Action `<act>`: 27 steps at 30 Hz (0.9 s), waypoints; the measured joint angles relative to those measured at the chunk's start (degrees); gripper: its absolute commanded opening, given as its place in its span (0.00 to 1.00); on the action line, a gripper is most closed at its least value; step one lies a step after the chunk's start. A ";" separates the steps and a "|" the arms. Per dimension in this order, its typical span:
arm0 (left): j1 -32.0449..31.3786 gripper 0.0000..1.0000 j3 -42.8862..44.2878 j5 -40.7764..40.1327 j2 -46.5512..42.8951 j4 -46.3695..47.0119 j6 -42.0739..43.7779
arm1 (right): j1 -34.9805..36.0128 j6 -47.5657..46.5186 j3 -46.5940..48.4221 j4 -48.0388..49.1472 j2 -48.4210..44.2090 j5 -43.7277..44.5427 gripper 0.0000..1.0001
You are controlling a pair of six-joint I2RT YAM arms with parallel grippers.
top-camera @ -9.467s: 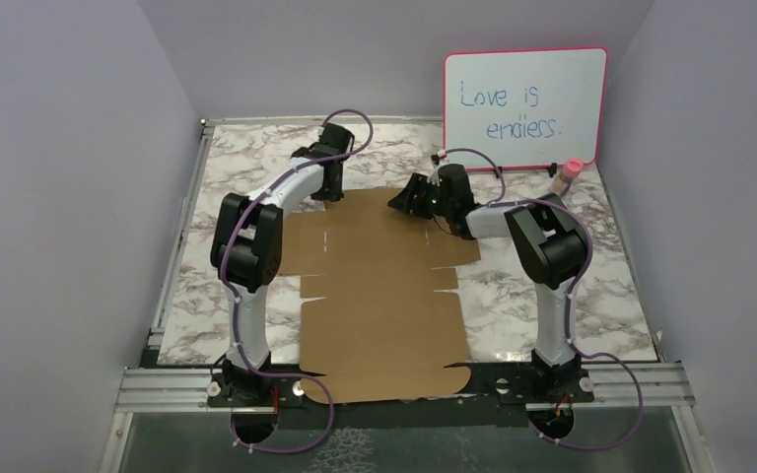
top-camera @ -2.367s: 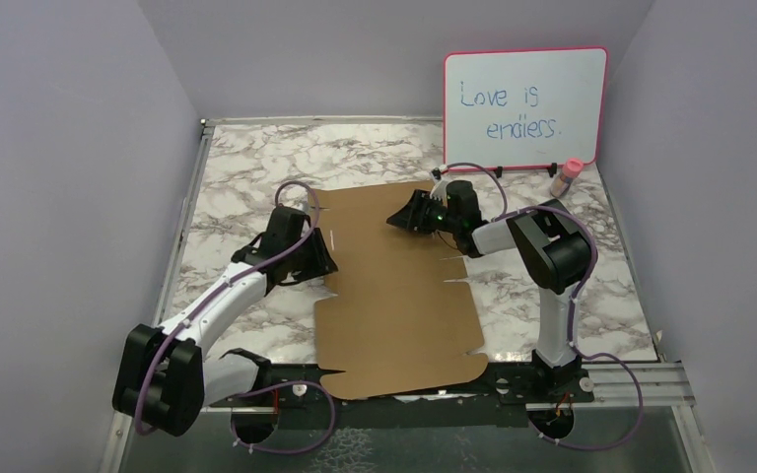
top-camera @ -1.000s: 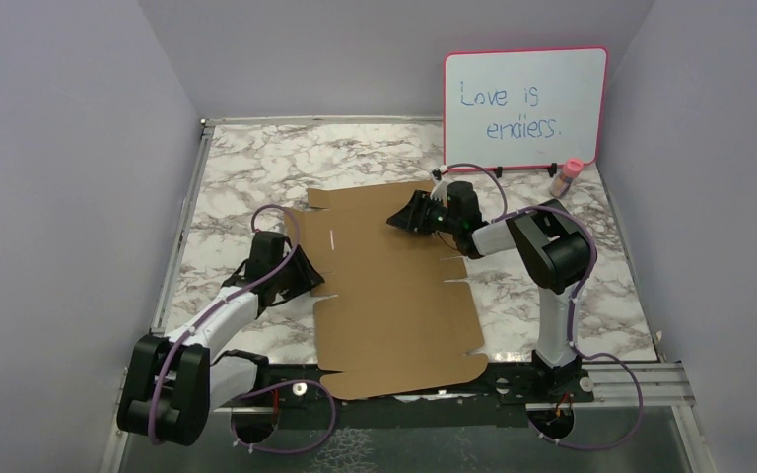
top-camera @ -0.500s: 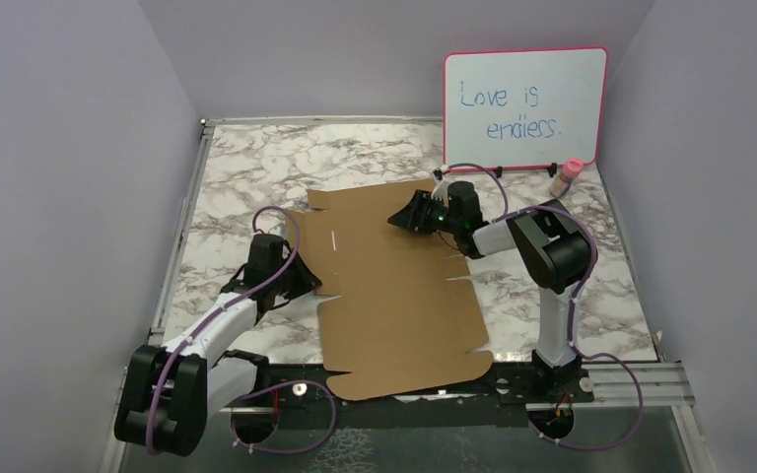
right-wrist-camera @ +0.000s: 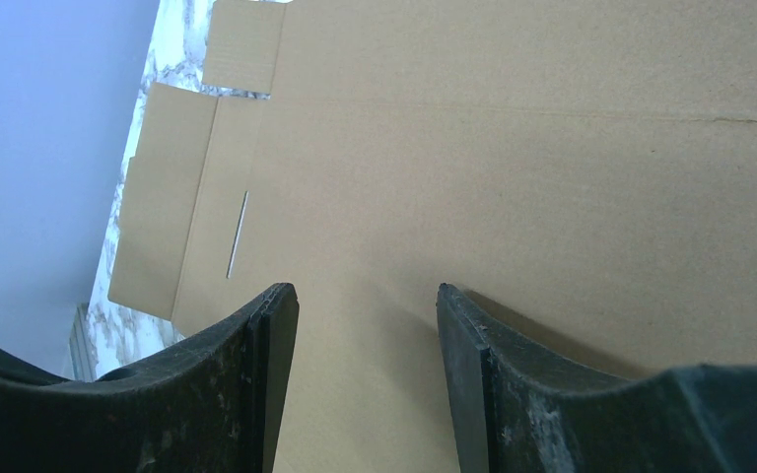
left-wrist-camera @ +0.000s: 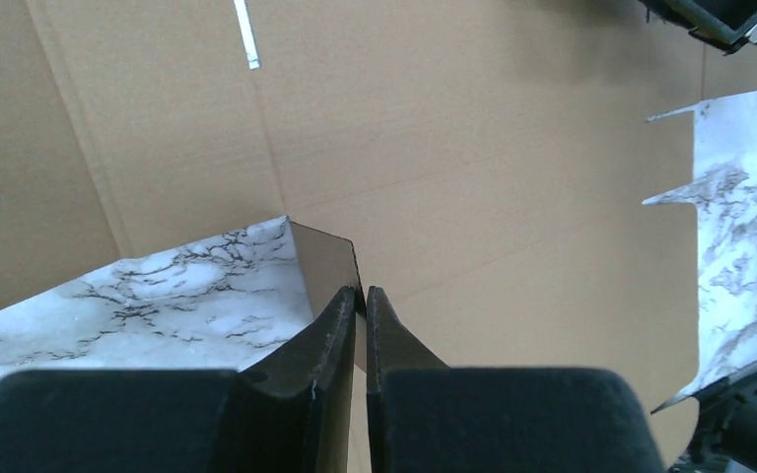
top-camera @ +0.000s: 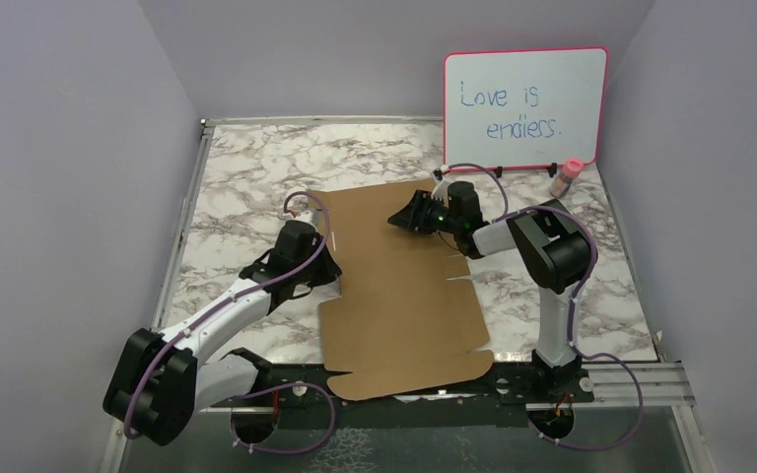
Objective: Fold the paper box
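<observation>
Paper box: we see a plain brown cardboard sheet (top-camera: 394, 296) lying flat in the middle of the worktop (top-camera: 246, 163); it is unmarked, with crease lines, one thin slit (left-wrist-camera: 245, 34) near its left side and pointed notches along its right edge; its near end reaches over the worktop's front rail, between the two arm bases.
Left pincer: the left pincer (left-wrist-camera: 362, 296) is narrow, its fingers nipped on a small flap (left-wrist-camera: 323, 264) at the sheet's left edge; that flap stands up off the marble.
Right pincer: the right pincer (right-wrist-camera: 365, 296) is wide, low over the sheet's far right part; we cannot tell whether it touches.
Edges: the far edge lies near the foot of the whiteboard (top-camera: 524, 103) but apart from it; a small pink-capped bottle (top-camera: 569, 175) stands well to the right of the sheet.
Open room: bare marble shows along the far side, to the left beyond the left arm, and to the right of the sheet.
</observation>
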 measured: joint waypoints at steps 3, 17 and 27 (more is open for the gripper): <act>-2.80 0.09 1.99 -3.41 1.99 -1.42 0.24 | 0.00 0.00 0.00 0.00 0.00 0.00 0.60; -5.99 0.33 9.66 -13.09 2.05 -10.14 2.49 | 0.15 -1.01 -0.70 -2.21 -1.75 0.61 0.61; -5.44 0.53 19.02 -15.41 5.11 -7.85 7.76 | -0.07 -5.46 0.20 -10.95 -9.64 5.14 0.66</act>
